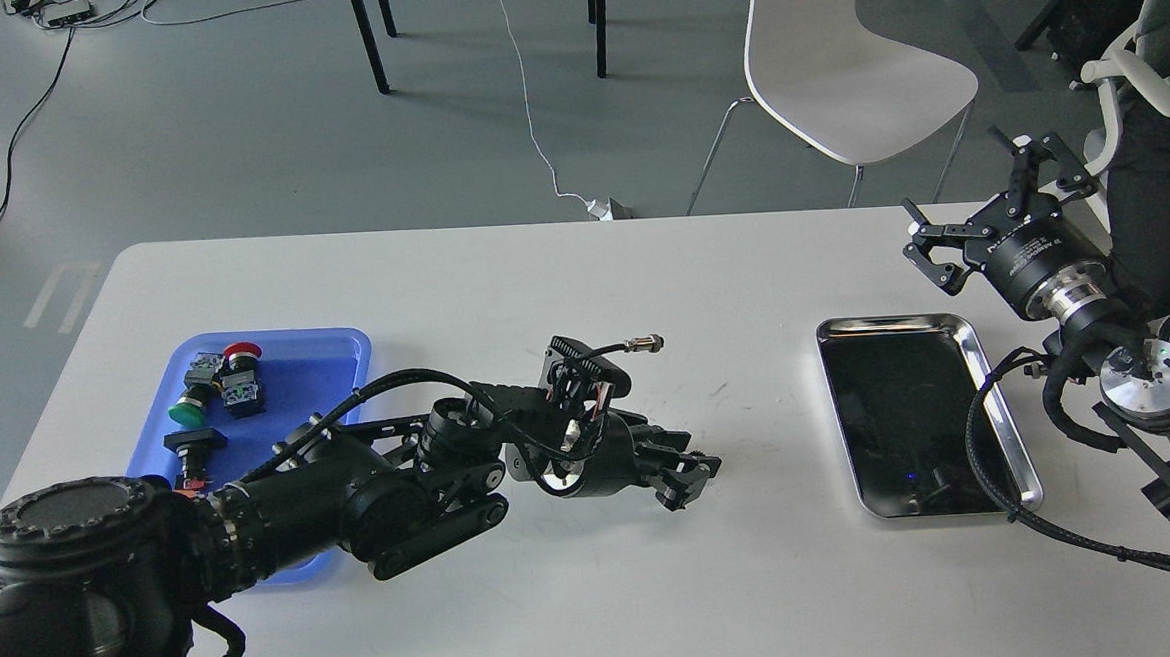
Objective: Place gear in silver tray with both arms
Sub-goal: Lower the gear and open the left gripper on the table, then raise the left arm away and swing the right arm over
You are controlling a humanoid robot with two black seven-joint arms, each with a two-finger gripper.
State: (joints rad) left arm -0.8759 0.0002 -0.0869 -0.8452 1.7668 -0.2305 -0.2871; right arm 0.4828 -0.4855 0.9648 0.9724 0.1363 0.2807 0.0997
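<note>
Silver tray (pixel 989 402), long axis running away from the camera, lies beside the wide-spread right gripper (pixel 978 193); left gripper's (pixel 688 478) spread can't be told.

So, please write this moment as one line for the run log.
left gripper: above table, state unclear | right gripper: open, raised beyond silver tray | silver tray: no gear inside | blue tray: push buttons

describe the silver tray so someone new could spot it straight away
On the white table, look to the right side, just below the raised right gripper. The silver tray lies flat there, rectangular with rounded corners and a raised shiny rim. Unlike the blue tray on the left, which holds push buttons, it is polished metal with a dark mirror-like floor and nothing in it.
</note>
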